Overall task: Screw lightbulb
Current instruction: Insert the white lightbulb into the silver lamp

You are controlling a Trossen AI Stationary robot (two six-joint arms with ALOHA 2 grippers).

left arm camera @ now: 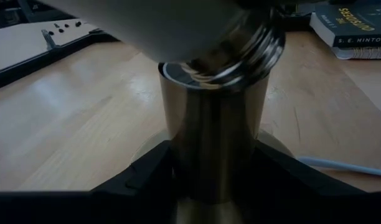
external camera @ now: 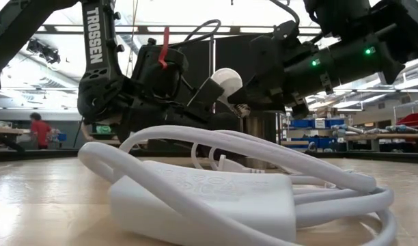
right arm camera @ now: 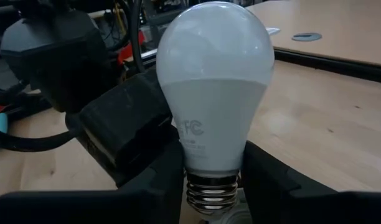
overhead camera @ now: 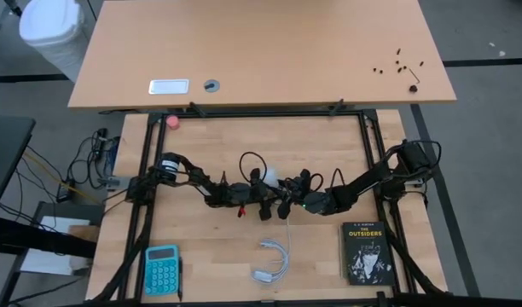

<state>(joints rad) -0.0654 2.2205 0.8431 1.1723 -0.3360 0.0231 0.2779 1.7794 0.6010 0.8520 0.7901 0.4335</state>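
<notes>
At mid-table I hold my 2 grippers together; the right gripper [right arm camera: 212, 180] clamps the lightbulb [right arm camera: 212, 87] by its neck; the left gripper [left arm camera: 212, 168] grips the metal socket [left arm camera: 212, 137], bulb threads tilted at its mouth.

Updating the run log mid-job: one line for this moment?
left claw: shut on socket | right claw: shut on lightbulb | base at socket mouth, tilted

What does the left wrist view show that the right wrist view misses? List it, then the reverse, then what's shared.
Only left wrist: the metal socket in the left end effector, a book, a white cable. Only right wrist: the full frosted globe of the lightbulb, gripped by the right end effector. Both: the bulb's threaded base, the wooden table.
</notes>
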